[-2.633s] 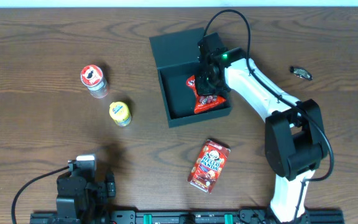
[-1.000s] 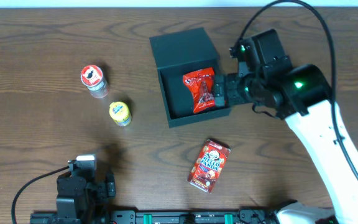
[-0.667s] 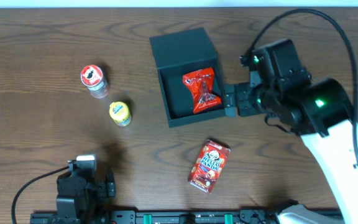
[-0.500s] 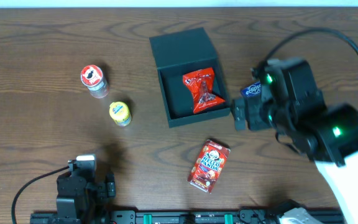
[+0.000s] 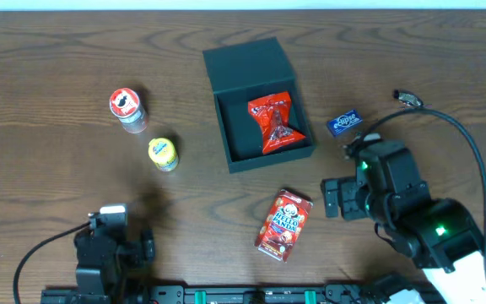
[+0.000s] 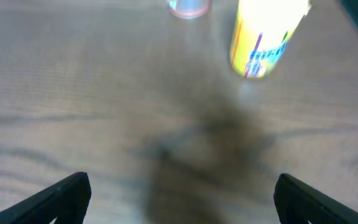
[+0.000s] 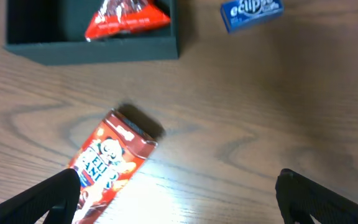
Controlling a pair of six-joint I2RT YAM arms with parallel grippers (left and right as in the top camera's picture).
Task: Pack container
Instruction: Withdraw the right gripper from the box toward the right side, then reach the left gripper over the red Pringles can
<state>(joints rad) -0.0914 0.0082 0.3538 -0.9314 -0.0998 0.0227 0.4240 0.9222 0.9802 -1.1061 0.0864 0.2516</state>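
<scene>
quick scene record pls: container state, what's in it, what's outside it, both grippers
container: dark square box, lid open and lying flat on its far side
inside: red snack bag
outside: Hello Panda box; blue gum pack; red-capped can; yellow can
left gripper: open, empty, yellow can ahead of it
right gripper: open, empty, to the right of the Hello Panda box

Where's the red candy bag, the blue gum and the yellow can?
red candy bag [image 5: 274, 124], overhead view, middle of the bag.
blue gum [image 5: 342, 122], overhead view, centre of its label.
yellow can [image 5: 162, 150], overhead view, its lid.
</scene>
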